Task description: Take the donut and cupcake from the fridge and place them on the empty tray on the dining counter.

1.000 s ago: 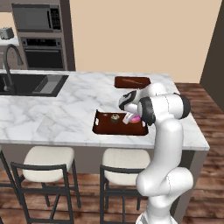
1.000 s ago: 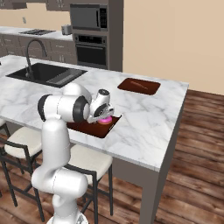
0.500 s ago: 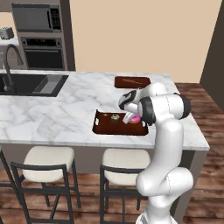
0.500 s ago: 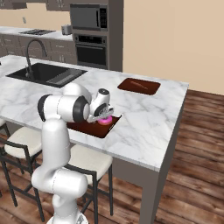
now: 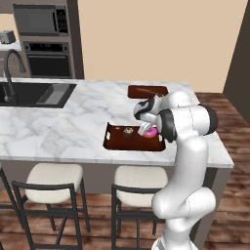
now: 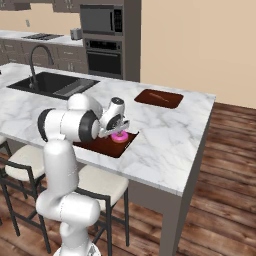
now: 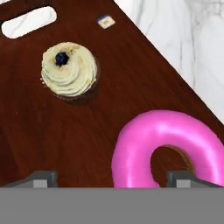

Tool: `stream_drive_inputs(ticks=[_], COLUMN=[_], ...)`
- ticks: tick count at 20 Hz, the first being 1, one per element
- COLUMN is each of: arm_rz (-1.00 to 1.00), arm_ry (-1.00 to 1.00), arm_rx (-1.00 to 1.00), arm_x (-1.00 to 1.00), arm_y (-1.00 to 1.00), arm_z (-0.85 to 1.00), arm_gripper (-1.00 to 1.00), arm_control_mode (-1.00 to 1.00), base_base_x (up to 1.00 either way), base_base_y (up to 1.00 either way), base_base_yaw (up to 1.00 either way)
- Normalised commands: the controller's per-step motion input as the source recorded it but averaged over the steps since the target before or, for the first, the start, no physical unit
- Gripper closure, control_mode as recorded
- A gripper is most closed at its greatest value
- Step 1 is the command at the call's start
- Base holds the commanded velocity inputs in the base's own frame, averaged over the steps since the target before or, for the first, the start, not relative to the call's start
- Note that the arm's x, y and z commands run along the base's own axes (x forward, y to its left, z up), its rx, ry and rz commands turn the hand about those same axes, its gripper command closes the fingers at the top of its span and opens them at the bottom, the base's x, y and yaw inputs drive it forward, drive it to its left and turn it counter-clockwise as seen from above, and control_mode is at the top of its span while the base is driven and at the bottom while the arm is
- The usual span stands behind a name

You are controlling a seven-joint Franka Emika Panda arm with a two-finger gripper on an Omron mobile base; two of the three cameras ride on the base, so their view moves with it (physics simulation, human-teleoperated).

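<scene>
White and bent at the elbow, the arm reaches over the marble tabletop [image 5: 73,117], its wrist tipped down above the dark brown tray [image 5: 116,141]. The claw [image 7: 111,177] stands wide and holds nothing, fingertips [image 7: 41,177] either side of one edge of the pink donut [image 7: 168,146] lying on the tray. The cupcake [image 7: 69,70] sits apart on the tray. A small label [image 7: 105,21] on the tray is unreadable.

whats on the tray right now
The tray holds the cupcake and the pink donut, lying apart. The open gripper hangs over the donut, whose near edge is out of sight.
</scene>
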Motion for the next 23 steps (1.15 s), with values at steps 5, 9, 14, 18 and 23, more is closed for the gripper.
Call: stream_drive_inputs(ticks=[5,9,14,18,23], arm_rz=[0.00,0.00,0.02,0.07,0.05], arm_ry=[-0.08,-0.30,-0.40,-0.46,-0.42], arm_rx=[0.00,0.00,-0.03,-0.05,-0.03], arm_x=[-0.80,-0.87,-0.94,-0.97,-1.00], arm_y=[-0.20,-0.29,-0.20,-0.16,-0.15], arm_z=[0.60,1.00,1.00,1.00,1.00], arm_gripper=[-1.00,-1.00,-1.00,-1.00,-1.00], arm_control_mode=[-1.00,-1.00,-1.00,-1.00,-1.00], base_base_x=[0.00,0.00,0.00,0.00,0.00], base_base_y=[0.00,0.00,0.00,0.00,0.00], base_base_yaw=[0.00,0.00,0.00,0.00,0.00])
